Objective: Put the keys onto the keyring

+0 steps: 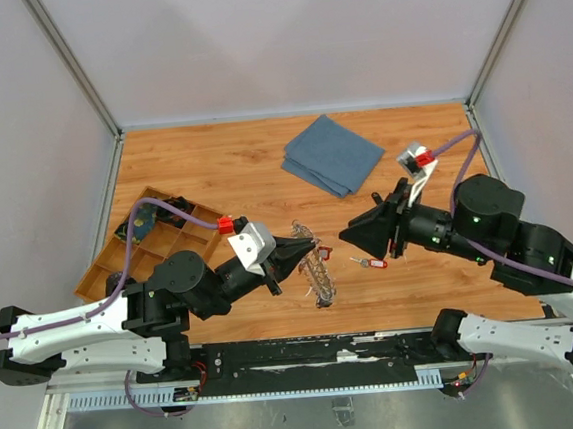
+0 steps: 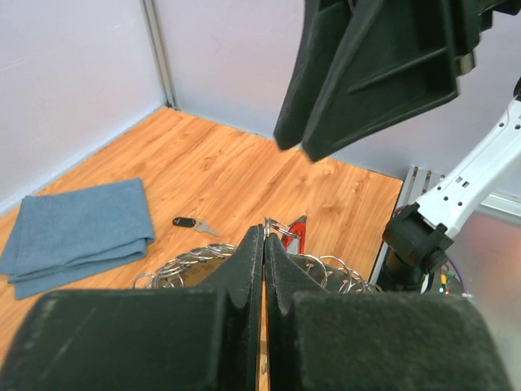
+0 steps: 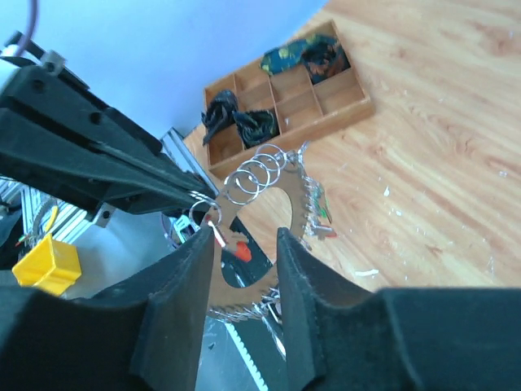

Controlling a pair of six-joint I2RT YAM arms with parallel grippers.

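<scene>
The keyring (image 1: pixel 320 270) is a flat silvery toothed ring with small split rings along its edge, held on edge above the table. My left gripper (image 1: pixel 307 247) is shut on one split ring at its top (image 2: pixel 277 229), with a red key (image 2: pixel 299 232) just behind. My right gripper (image 1: pixel 346 236) is open and empty, just right of the ring. In the right wrist view the keyring (image 3: pixel 295 194) shows between my open fingers (image 3: pixel 189 269), with a red key (image 3: pixel 241 252) and small green and red keys (image 3: pixel 322 221) hanging on it. A red-tagged key (image 1: pixel 374 262) and a black-tagged key (image 2: pixel 186 221) lie on the table.
A folded blue cloth (image 1: pixel 332 154) lies at the back centre. A wooden compartment tray (image 1: pixel 141 249) with dark items stands at the left, partly under the left arm. White walls (image 1: pixel 18 128) enclose the table on three sides.
</scene>
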